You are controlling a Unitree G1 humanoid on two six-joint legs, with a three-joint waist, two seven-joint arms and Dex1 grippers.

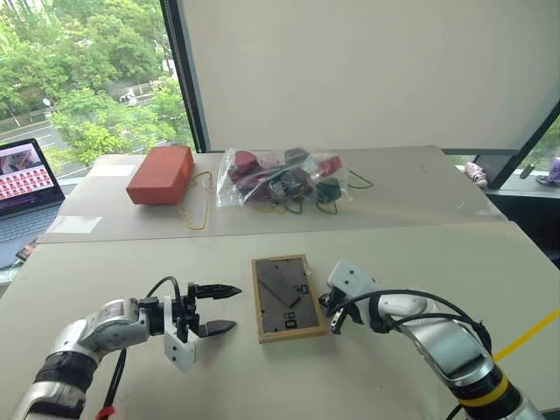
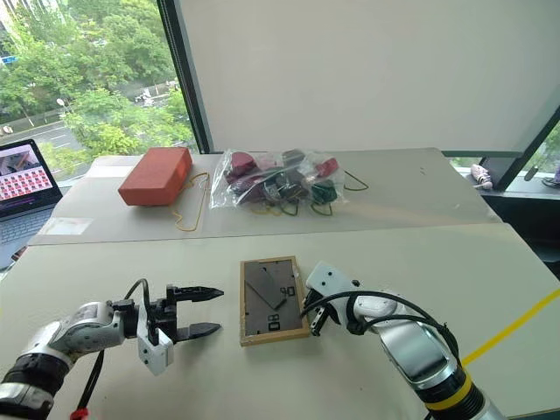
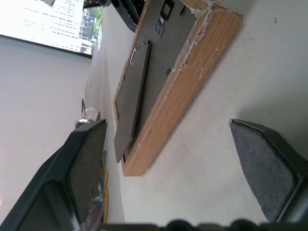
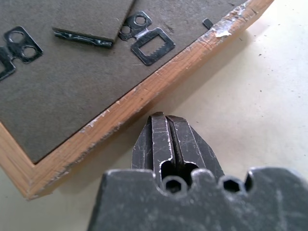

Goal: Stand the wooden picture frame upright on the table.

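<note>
Between the two pincers, seen from the head camera, the wooden picture frame (image 1: 284,297) lies flat on the table (image 1: 131,254), its dark back and easel stand facing up. The left gripper (image 1: 219,309) sits just to the frame's left, fingers spread wide and holding nothing; the right gripper (image 1: 335,317) is close against the frame's right edge, fingers pressed together and empty.

From the left wrist, the frame's long wooden edge (image 3: 178,96) lies ahead of the open fingers (image 3: 86,168), apart from both pads, the easel flap lifted slightly off the back.

From the right wrist, the closed tips point at the frame's rim (image 4: 139,98), very near it; whether they touch I cannot tell.

To do this well, I judge the left pincer should slide forward until its pads straddle the rim, clamp squarely, and tip the frame up while the right one braces the opposite edge against sliding.
</note>
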